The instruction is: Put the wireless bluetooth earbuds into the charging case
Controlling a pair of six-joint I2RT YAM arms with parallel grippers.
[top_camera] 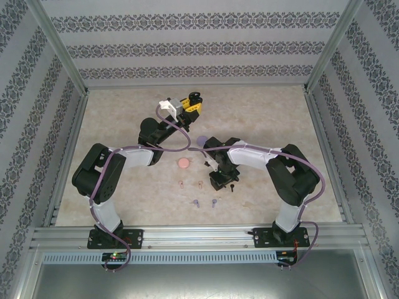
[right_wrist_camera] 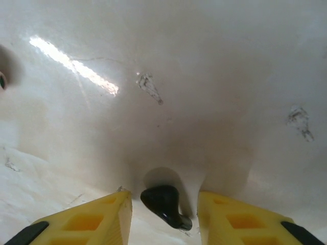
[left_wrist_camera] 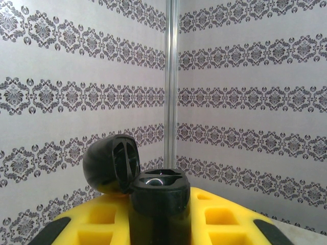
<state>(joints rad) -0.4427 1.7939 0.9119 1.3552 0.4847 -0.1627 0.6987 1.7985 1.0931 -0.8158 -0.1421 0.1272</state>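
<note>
The pale marbled table [top_camera: 124, 187] takes up most of the top view, its near edge cut off by the rail that carries the arms. The left arm [top_camera: 103, 171] reaches toward the far side. There the left gripper [top_camera: 187, 104] is pinched on the black charging case [left_wrist_camera: 159, 204], which stands upright between the yellow fingers [left_wrist_camera: 225, 217]. Its lid [left_wrist_camera: 112, 163] is flipped open to the left. The glossy wells in its top are too dark to tell what they hold.

The right arm [top_camera: 283, 171] bends inward, and the right gripper [right_wrist_camera: 163, 196] points down at the table near the middle. Its jaws stand apart with a gap on each side of the black earbud [right_wrist_camera: 163, 201], which lies on the table between them.

A pink case [top_camera: 184, 164] sits between the arms. A purple case [top_camera: 201, 138] is half hidden by the right arm. Nearer the rail lie the pinkish-tan earbuds [top_camera: 181, 184] and then the purple earbuds [top_camera: 195, 202], too small to make out in detail.
</note>
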